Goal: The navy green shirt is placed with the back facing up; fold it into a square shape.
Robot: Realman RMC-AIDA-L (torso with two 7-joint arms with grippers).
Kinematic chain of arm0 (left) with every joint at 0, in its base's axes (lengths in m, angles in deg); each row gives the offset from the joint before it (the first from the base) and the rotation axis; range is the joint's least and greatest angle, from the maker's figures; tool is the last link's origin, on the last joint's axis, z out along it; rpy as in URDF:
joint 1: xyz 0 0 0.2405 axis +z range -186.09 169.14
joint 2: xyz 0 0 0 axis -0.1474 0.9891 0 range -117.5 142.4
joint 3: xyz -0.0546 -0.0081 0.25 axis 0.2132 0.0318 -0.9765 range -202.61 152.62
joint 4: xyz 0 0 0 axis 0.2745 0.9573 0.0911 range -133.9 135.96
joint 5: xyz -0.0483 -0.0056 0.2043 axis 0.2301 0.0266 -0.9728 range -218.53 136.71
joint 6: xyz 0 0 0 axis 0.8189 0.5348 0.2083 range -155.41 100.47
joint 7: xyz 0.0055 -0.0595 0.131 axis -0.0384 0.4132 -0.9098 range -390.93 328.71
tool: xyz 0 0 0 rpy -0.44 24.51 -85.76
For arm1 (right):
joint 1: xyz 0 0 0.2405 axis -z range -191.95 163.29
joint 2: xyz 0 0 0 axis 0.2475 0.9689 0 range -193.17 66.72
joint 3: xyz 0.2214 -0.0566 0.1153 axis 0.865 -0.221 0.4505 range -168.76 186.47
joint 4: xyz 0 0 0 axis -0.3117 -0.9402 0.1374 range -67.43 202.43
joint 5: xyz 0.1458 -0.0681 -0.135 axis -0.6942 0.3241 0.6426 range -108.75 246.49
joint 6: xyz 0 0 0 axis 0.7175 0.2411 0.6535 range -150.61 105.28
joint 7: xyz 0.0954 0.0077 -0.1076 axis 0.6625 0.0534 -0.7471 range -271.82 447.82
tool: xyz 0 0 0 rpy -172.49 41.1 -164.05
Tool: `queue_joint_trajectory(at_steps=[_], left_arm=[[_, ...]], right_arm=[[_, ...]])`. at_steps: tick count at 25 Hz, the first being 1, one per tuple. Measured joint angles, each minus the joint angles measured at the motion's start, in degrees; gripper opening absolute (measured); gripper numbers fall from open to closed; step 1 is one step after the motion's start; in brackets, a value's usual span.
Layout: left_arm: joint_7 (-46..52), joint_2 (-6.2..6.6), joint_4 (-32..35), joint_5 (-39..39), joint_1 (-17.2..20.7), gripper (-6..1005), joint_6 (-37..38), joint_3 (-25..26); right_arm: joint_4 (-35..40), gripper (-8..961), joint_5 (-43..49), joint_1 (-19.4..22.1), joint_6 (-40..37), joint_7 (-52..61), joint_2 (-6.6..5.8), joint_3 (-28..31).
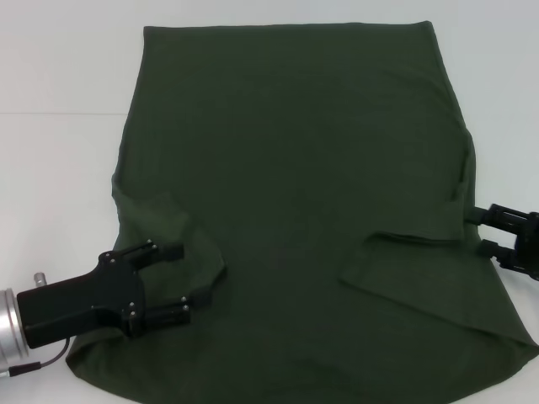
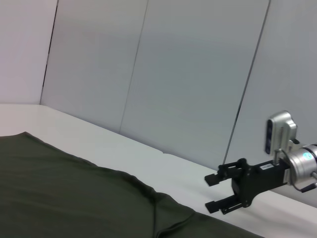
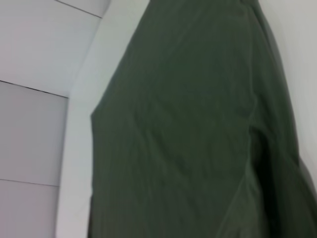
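The navy green shirt (image 1: 295, 194) lies spread on the white table and fills most of the head view. Both sleeves are folded inward onto the body, one at the lower left (image 1: 181, 244) and one at the lower right (image 1: 413, 261). My left gripper (image 1: 181, 282) is open over the shirt's lower left part, beside the folded left sleeve, holding nothing. My right gripper (image 1: 482, 231) is open at the shirt's right edge, just off the cloth; it also shows in the left wrist view (image 2: 214, 193). The shirt fills most of the right wrist view (image 3: 188, 129).
The white table (image 1: 50, 168) shows bare to the left of the shirt and at the far right (image 1: 505, 101). Pale wall panels (image 2: 163, 69) stand behind the table's far side.
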Motion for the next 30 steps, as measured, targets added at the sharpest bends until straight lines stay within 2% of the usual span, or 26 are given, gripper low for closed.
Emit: queue_joint_trajectory(at_steps=[14, 18, 23, 30], left_arm=[[-0.1, 0.0, 0.1, 0.0, -0.3, 877, 0.0, 0.0], [-0.1, -0.06, 0.1, 0.0, -0.4, 876, 0.0, 0.1], [0.1, -0.09, 0.1, 0.0, -0.6, 876, 0.0, 0.1], [0.0, -0.09, 0.0, 0.0, -0.9, 876, -0.1, 0.2]], right_arm=[[-0.1, 782, 0.8, -4.0, 9.5, 1.9, 0.59, -5.7], [-0.1, 783, 0.8, -5.1, 11.7, 2.0, 1.11, -7.4], [-0.1, 782, 0.8, -6.0, 13.2, 2.0, 1.32, -8.8], [0.5, 782, -0.9, -7.1, 12.9, 1.4, 2.25, -8.3]])
